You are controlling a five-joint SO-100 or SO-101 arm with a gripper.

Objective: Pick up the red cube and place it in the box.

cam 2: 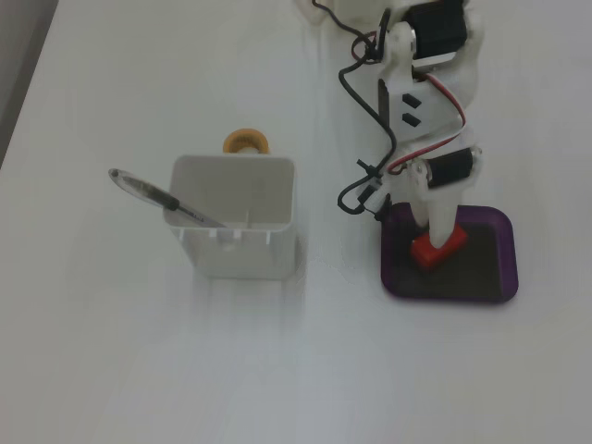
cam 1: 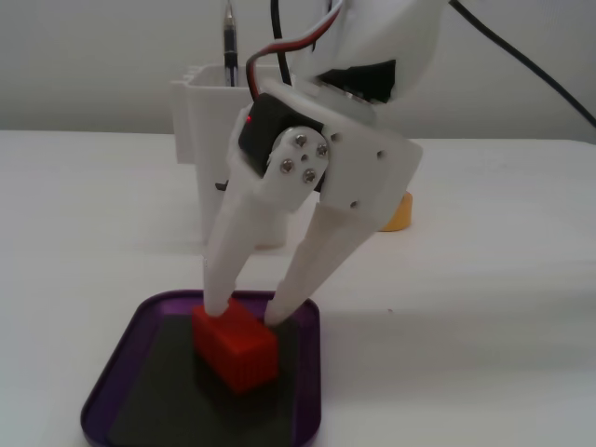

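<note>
The red cube [cam 1: 235,346] lies low on the dark floor of the purple box [cam 1: 119,371], near its back edge. My white gripper [cam 1: 247,310] comes down from above, and its two fingertips [cam 1: 216,300] are at the cube's far end, one over its top and the other beside it. The jaws stand less wide apart than the cube. In the other fixed view the cube [cam 2: 440,248] sits at the left of the box [cam 2: 495,277], with the gripper [cam 2: 435,231] right over it. Whether the cube rests fully on the floor cannot be told.
A tall white container [cam 2: 236,217] with a pen [cam 2: 153,194] in it stands left of the box in the fixed view from above. A yellow tape roll [cam 2: 247,141] lies behind it. The arm's cables [cam 2: 365,180] hang near the box's back left corner.
</note>
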